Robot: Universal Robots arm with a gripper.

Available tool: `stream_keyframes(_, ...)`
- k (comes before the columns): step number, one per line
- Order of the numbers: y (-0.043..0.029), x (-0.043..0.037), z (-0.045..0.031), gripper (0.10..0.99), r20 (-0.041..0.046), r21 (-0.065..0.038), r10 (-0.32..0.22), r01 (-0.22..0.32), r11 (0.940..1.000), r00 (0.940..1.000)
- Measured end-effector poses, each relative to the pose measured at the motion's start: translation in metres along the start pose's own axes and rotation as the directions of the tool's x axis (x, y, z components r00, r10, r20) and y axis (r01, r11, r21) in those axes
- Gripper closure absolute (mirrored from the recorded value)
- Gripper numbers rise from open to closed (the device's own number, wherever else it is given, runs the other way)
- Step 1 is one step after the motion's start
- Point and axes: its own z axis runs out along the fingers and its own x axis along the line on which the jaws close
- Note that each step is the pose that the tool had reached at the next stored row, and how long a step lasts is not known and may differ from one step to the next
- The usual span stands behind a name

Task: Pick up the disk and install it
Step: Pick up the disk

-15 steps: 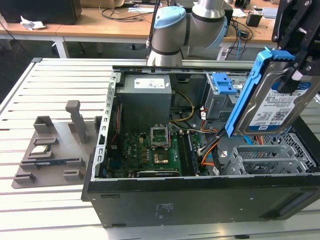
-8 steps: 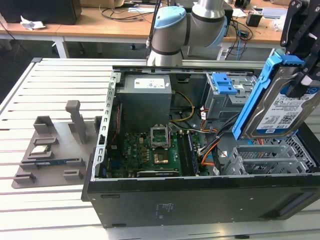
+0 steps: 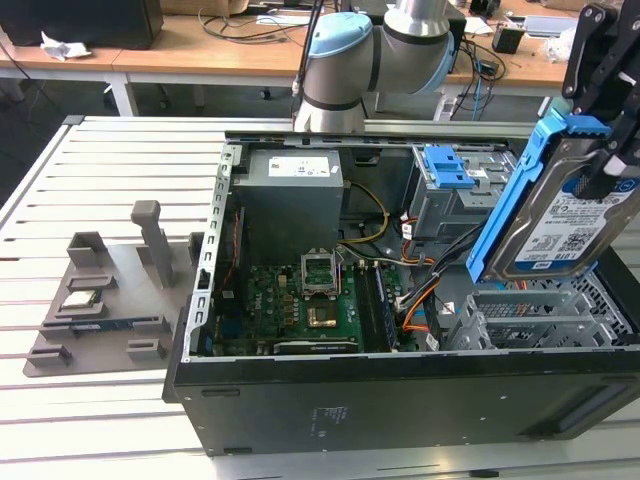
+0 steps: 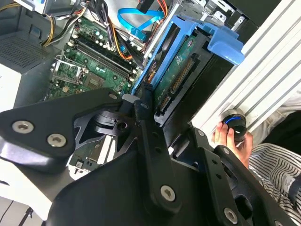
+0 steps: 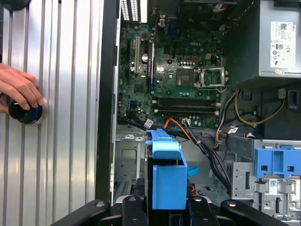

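Disk: flat silver-grey metal slab with a white-and-blue label, ringed by a bright blue plastic carrier. It is held in my hand, whose black fingers are closed across its thin dimension near the upper end. It hangs tilted, clear of everything, above the open computer case at the exterior view's right. This grip, I judge, leaves the carrier's side rails free and the long edge aimed down at the perforated grey drive cage beneath.

Case: black sheet steel, lying on its side with the panel off, so the interior faces up and can be reached from above. Inside: green motherboard, matte grey power-supply box, loose orange, yellow and black cables.

Tabletop: pale ribbed aluminium slats. A grey moulded parts tray sits on it beside the case.

Person's hand: resting on a round black-and-blue knob on the slats, just outside the case wall
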Motion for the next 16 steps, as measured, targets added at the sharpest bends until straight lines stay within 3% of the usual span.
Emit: stream_keyframes(16, -0.0018, 0.0005, 0.0097, 0.722, -0.0001, 0.000, 0.000, 0.000, 1.0000, 1.0000)
